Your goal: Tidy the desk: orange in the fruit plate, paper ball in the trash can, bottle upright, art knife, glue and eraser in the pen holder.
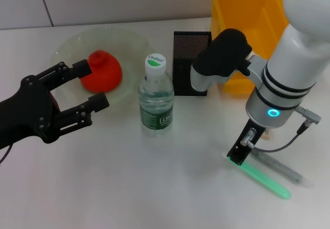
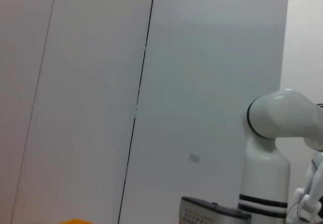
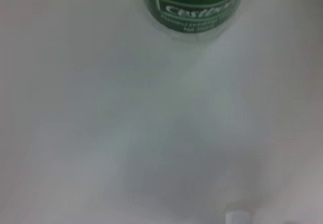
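The red-orange orange [image 1: 103, 73] lies in the pale-green fruit plate [image 1: 131, 43] at the back left. My left gripper [image 1: 97, 83] is open and empty, level with the plate's near side, its fingertips [image 1: 85, 67] just beside the orange. The bottle [image 1: 155, 96] stands upright in the middle; its green label also shows in the right wrist view [image 3: 194, 4]. The black mesh pen holder [image 1: 191, 59] stands behind it. My right gripper [image 1: 240, 156] points down, closed on the back end of a green art knife [image 1: 268, 181] lying on the table. The eraser shows behind my right gripper; the paper ball is out of view.
The yellow trash can [image 1: 242, 12] stands at the back right, beside the pen holder. A clear grey stick-shaped item [image 1: 283, 170] lies next to the art knife. My right arm's elbow [image 1: 224, 53] hangs in front of the pen holder and the can.
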Controlling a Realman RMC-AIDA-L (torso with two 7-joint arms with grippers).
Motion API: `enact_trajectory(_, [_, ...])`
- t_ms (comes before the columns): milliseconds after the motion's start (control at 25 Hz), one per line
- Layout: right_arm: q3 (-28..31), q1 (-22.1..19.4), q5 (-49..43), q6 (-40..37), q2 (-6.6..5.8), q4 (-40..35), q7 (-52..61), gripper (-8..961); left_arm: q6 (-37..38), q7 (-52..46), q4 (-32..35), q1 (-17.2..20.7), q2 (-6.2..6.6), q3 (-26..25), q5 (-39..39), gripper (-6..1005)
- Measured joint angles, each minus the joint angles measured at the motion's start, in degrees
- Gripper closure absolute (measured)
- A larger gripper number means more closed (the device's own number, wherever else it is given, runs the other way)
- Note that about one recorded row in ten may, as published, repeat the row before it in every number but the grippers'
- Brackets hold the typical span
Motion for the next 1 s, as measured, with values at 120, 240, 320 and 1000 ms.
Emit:
enact_trajectory(120, [0.4,-0.4,0.0,-0.7,-0.02,-2.2,0.0,907,0.0,0.0,0.0,0.0,0.0,0.0,0.0,214])
enact_trajectory(240, [0.6,-0.9,-0.2,-1.5,-0.16,-5.1,0.5,907,0.0,0.0,0.0,0.0,0.0,0.0,0.0,214])
enact_trajectory(320, [0.7,-1.4,-0.3,-2.1,-0.26,-7.1,0.8,908,0.0,0.0,0.0,0.0,0.0,0.0,0.0,214])
enact_trajectory(1000, [6.7,-3.3,-4.9,-3.3,-0.49,-21.5,0.8,908,-0.1,0.7,0.0,-0.1,0.0,-0.1,0.2,214])
